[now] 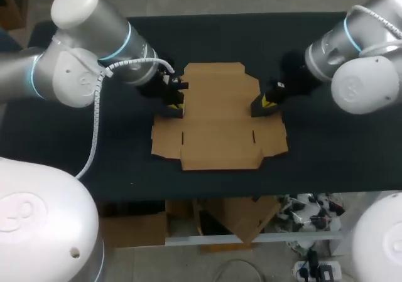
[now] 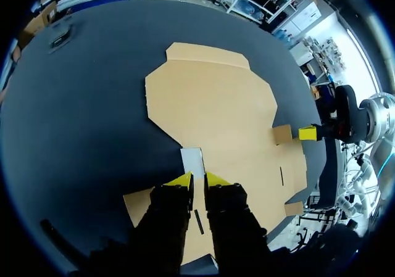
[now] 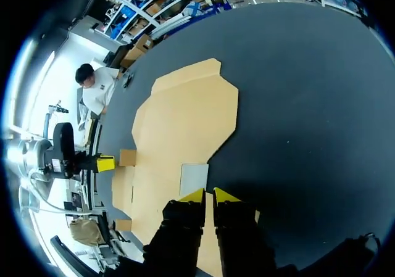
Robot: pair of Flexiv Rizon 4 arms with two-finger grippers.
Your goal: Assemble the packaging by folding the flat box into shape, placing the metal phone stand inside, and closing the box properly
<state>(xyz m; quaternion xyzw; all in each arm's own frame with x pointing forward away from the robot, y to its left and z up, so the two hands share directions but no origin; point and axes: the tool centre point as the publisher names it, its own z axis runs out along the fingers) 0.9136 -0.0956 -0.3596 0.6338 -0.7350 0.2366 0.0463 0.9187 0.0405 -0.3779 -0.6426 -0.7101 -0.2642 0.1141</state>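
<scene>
your box (image 1: pixel 218 115) lies flat, mid worktop (image 1: pixel 326 156). your left hand (image 1: pixel 175 108) is clamped, fingers nearly together, on its left flap (image 2: pixel 191 161); your right hand (image 1: pixel 267 102) likewise on the right flap (image 3: pixel 194 177). both flaps stand raised.

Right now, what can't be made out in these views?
- Phone stand: not in the head view.
- Head view: left gripper and right gripper cover the box's side flaps.
- Wrist views: each gripper's own body hides the box edge under it.
- Whether either gripper holds a flap: unclear in the head view.
</scene>
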